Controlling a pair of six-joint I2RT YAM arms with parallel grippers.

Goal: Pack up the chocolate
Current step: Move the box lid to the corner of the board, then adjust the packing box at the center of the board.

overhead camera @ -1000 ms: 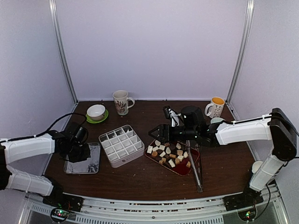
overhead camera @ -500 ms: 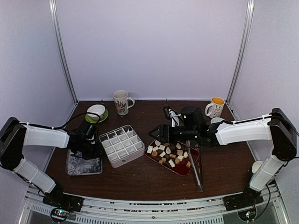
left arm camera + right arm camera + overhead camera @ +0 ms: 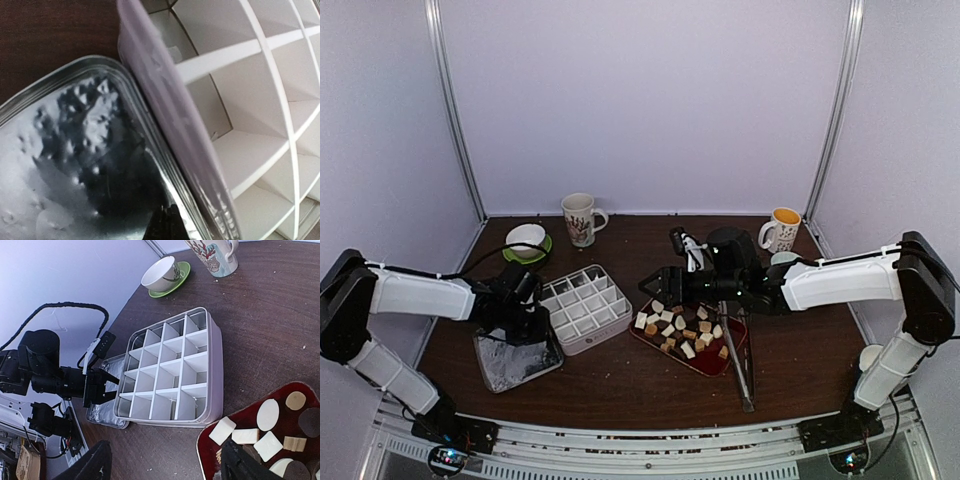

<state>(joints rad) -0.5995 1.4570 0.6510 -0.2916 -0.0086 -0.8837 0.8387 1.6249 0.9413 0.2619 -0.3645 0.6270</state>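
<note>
My left gripper [image 3: 527, 318] is shut and pushing against the inside edge of the silver lid [image 3: 513, 362], just beside the divided box [image 3: 585, 308]. My right gripper [image 3: 654, 285] hangs open close by the chocolate [image 3: 682, 333]

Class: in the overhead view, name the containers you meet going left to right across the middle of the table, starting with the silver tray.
silver tray → white divided box → red tray holding the chocolate
</note>
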